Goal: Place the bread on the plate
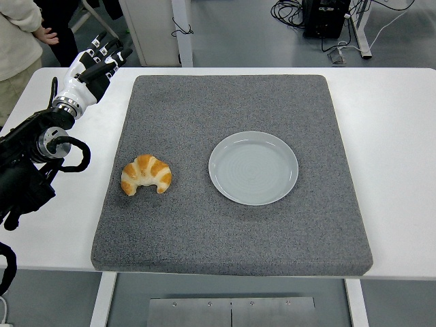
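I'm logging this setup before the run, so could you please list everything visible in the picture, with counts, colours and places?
croissant: one, golden brown, on the left part of the mat, apart from the plate
plate: one, pale grey, nothing on it, right of the mat's centre
mat: one, dark grey, covering the middle of the table
table: one, white
cables: several, black, on the floor beyond the table
person: one, light top, at the top left corner
left robot hand: one, black and white, fingers spread, holding nothing, over the table's far left
right robot hand: not in view
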Motion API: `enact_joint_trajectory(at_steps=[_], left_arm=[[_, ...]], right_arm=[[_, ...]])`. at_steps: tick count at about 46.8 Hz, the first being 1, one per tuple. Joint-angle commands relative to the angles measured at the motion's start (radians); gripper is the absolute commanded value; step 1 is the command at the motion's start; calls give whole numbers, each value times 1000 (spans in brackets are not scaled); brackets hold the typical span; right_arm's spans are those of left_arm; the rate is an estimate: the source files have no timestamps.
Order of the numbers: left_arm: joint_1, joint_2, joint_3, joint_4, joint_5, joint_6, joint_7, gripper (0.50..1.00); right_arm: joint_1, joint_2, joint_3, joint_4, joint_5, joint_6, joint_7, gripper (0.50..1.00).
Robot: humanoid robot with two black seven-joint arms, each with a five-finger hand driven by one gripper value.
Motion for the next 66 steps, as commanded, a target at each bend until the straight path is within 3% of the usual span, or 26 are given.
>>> enact_joint_trajectory(at_steps=[1,49,58,66], left_arm=[[0,0,0,-1,0,0,-1,980],[-9,5,-8,-6,-38,-12,-6,980],[35,81,-5,-167,-40,-6,-6,980],[77,140,-1,-333,-34,40,-6,980]], right_arm=[[0,0,0,0,0,0,0,1000],[0,0,0,0,0,0,0,1000],[0,0,0,0,0,1,0,1000],[0,0,0,0,0,0,0,1000]])
